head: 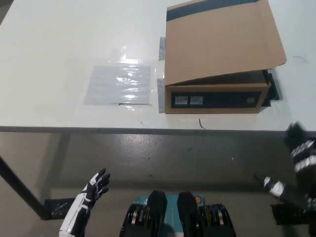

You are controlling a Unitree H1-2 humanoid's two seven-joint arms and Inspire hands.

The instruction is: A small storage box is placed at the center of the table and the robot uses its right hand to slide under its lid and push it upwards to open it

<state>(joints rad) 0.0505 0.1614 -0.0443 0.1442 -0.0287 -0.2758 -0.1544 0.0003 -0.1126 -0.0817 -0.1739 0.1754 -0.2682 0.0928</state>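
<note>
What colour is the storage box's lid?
Plain brown cardboard lid, with a dark band at its far edge; head view.

Left robot hand [95,185] low, fingers spread, empty, right robot hand [299,142] blurred at rt edge

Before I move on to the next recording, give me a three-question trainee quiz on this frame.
1. True or false: the black right hand is touching the cardboard storage box.
2. Which lies left of the box on the white table? A) a clear plastic sheet B) a red cup C) a pair of scissors
3. Fill in: the box's lid is raised at the ____ edge, the one nearest the robot.

Key
1. False: it hangs below the table edge, apart from the box. The white left hand, fingers apart, rests low too.
2. A, the clear plastic sheet.
3. Front.
</note>
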